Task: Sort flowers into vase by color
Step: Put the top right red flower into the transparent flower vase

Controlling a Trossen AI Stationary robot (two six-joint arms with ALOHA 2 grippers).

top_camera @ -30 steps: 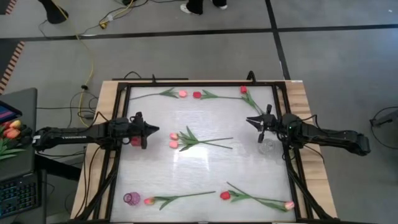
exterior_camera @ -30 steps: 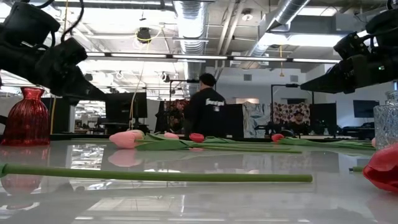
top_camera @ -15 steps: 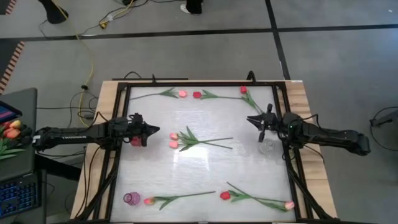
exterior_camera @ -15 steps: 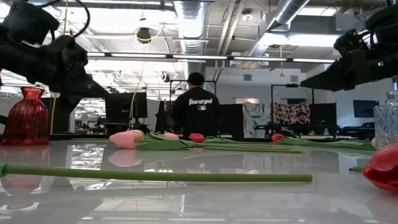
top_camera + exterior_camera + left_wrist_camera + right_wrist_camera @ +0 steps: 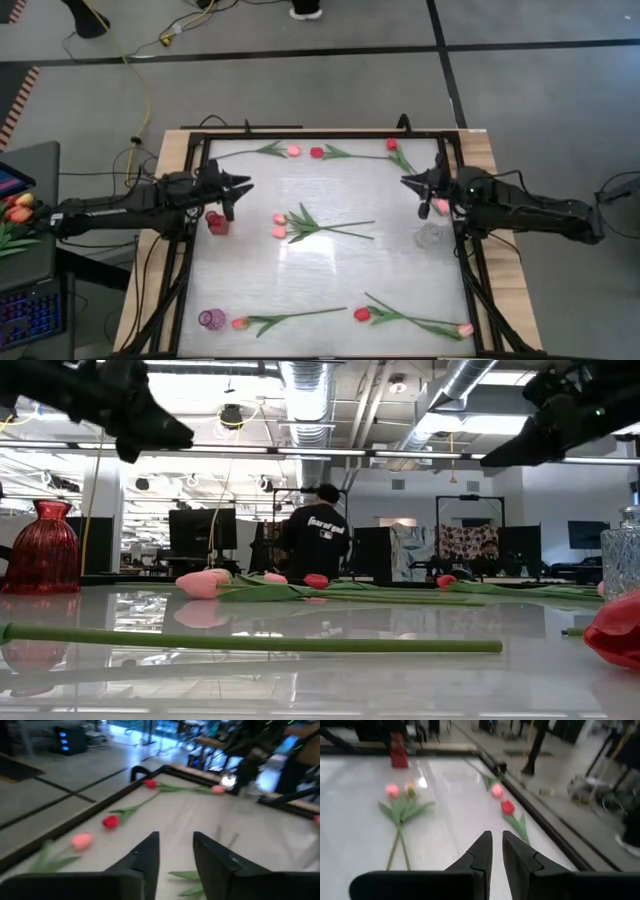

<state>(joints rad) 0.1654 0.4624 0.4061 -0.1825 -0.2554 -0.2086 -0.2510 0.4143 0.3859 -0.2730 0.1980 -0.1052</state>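
Across the middle of the high view lies the white table, with the flowers scattered flat on it. Two pink-budded tulips lie together at the centre, their stems running toward the right. Along the upper edge lie a pink tulip, a red tulip just beside it, and another red one near the upper right corner. Along the lower edge lie a pink tulip at lower left, a red tulip and a pale pink bud at lower right.

At centre left of the high view, the left gripper hangs above the table just beside the red vase; in its wrist view its fingers stand slightly apart with nothing between them. At centre right, the right gripper hovers near the clear glass vase; its fingers are nearly together, only a thin gap showing, and hold nothing. A small purple vase stands at the lower left corner of the table.

Seen from the low view, a person in dark clothing stands in the room behind the table.
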